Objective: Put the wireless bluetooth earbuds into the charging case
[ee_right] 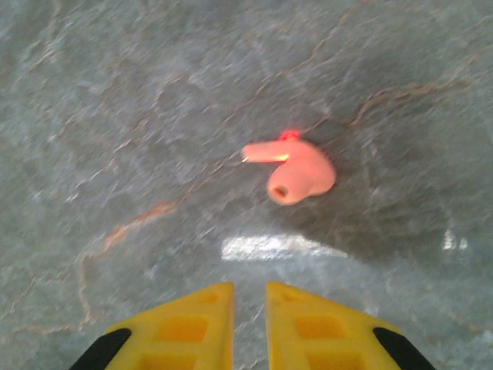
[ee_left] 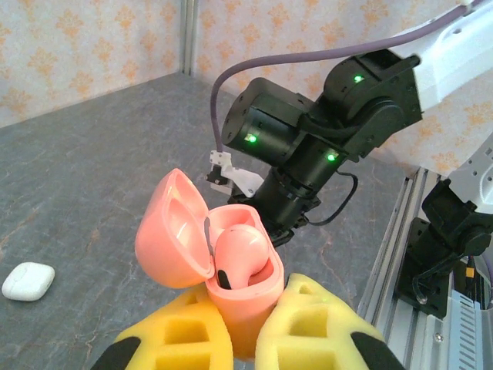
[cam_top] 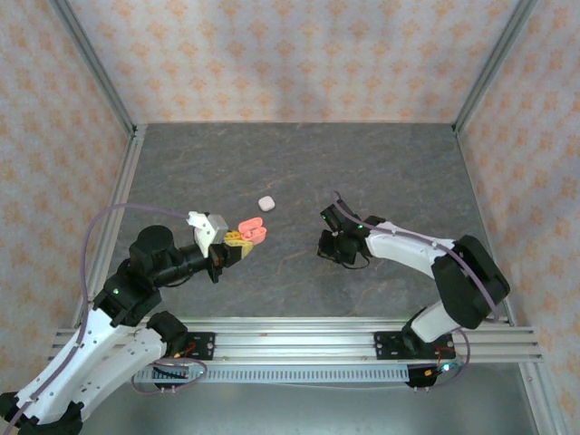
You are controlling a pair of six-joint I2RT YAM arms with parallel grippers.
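Left gripper (ee_left: 245, 324) pinches open case (ee_left: 176, 231), left-centre; seated bud (ee_left: 240, 250) inside. Right gripper (ee_right: 249, 308) nearly pressed together, empty, right-centre; loose bud (ee_right: 296, 173) on table (ee_right: 115, 116) just beyond. Step: fetching second bud. Next: spread, straddle, pinch.

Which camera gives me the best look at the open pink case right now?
Left wrist view: the pink case is close up, clamped in the left gripper, lid open, one pink earbud seated inside. The top external view gives just a small pink shape at that gripper's tip, interior unreadable.
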